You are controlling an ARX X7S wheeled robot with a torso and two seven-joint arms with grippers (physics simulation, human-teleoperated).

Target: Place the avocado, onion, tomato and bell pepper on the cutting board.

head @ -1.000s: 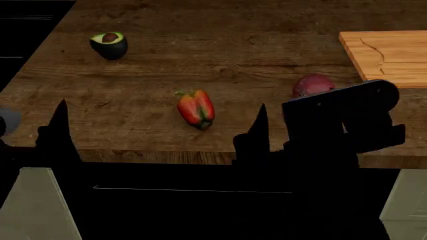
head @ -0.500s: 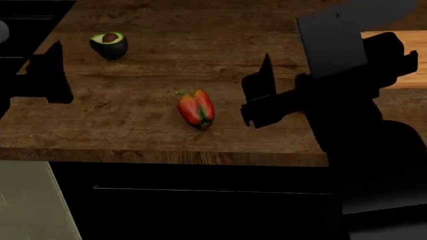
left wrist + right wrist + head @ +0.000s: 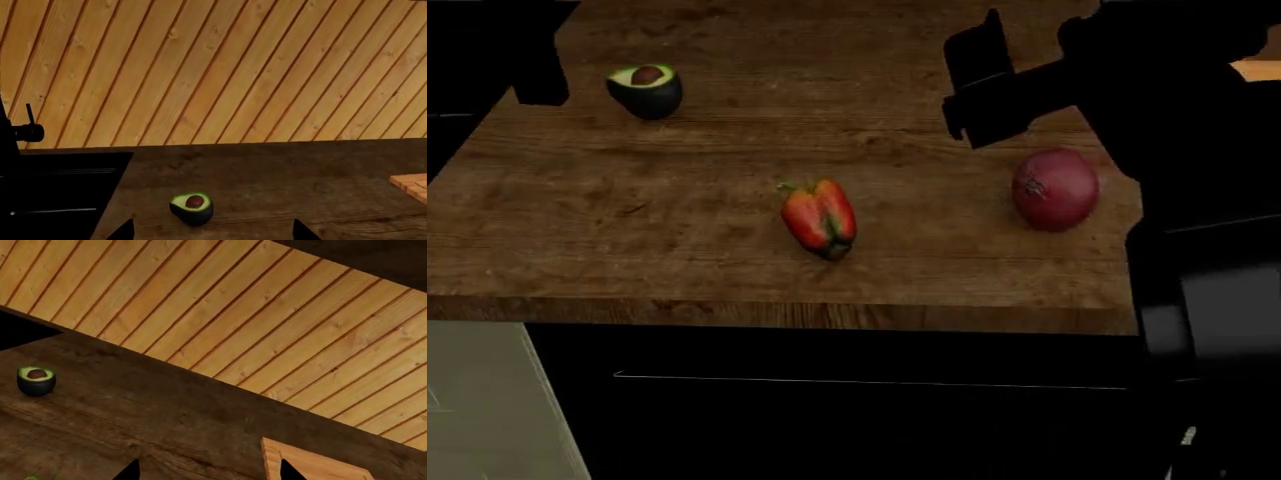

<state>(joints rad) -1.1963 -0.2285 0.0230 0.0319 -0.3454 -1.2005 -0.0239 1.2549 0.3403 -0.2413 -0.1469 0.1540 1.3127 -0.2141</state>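
The halved avocado (image 3: 645, 88) sits at the far left of the dark wood counter (image 3: 694, 250). Mid-counter lies the red bell pepper (image 3: 818, 217), and the purple-red onion (image 3: 1056, 188) rests to its right. Only a sliver of the cutting board (image 3: 1257, 68) shows behind my right arm; its corner (image 3: 313, 465) also appears in the right wrist view. The tomato is out of view. My left gripper (image 3: 212, 232) is open above the counter just short of the avocado (image 3: 192, 207). My right gripper (image 3: 210, 472) is open over bare counter beside the board, holding nothing.
A black sink (image 3: 60, 195) with a dark tap (image 3: 27, 131) lies left of the avocado. A light wood plank wall (image 3: 233, 65) backs the counter. The counter's front edge (image 3: 774, 315) runs below the pepper, with dark cabinets under it.
Both arms have risen and reached farther over the counter. The right arm no longer covers the onion and now hides most of the cutting board.
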